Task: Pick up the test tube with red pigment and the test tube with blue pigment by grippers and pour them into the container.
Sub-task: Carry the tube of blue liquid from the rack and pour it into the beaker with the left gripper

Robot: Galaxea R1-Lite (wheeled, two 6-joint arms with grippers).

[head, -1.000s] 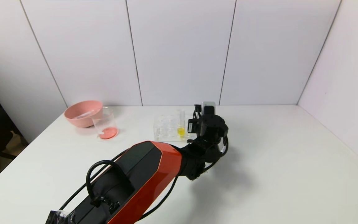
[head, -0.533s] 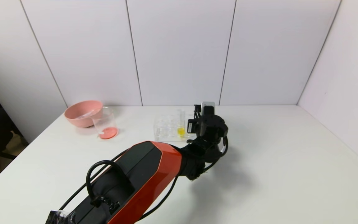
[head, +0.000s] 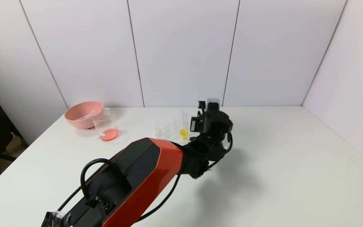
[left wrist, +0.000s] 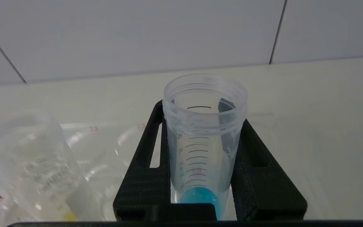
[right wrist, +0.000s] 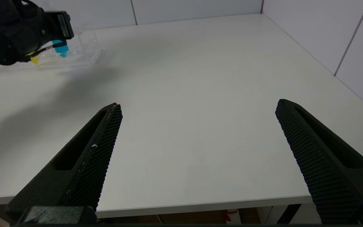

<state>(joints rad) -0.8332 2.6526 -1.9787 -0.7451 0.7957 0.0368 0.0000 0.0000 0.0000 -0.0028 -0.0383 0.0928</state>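
- Left wrist view is the only one showing the grip: left gripper, black fingers closed on the slim clear graduated test tube with blue pigment, tube upright, mouth open, blue at the rounded tip.
- Head view hides that tube behind the left gripper; it shows the orange-and-black left arm reaching to the clear multi-hole tube rack near the middle of the table's far edge.
- Right wrist view catches the blue tip below the left gripper, over the rack; whether it is still in a hole, cannot tell.
- Right gripper: black ribbed fingers spread wide, holding nothing, above the white table at its near edge, towards the right corner.
- Small clear glass beaker near the far left corner, red-orange liquid pooled at the bottom.
- Pink round bowl just behind the beaker; contents unclear.
- Clear tube with yellow liquid stands upright in the rack.
- Red tube: not found in any view.
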